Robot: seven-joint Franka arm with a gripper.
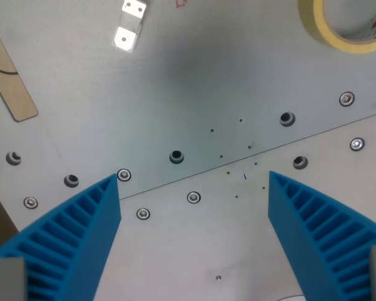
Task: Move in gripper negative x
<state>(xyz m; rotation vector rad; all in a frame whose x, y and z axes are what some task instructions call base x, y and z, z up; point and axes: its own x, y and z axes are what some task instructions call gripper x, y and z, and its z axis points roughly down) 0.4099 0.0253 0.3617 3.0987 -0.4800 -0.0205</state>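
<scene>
My gripper is open, with nothing between its two blue ribbed fingers. One finger shows at the wrist view's lower left, the other at its lower right. Below them lies a grey metal plate with screws and holes, crossed by a diagonal seam.
A roll of yellow tape lies at the top right. A small bent metal bracket lies at the top, left of centre. A flat wooden stick lies at the left edge. Screw heads and open holes dot the plate.
</scene>
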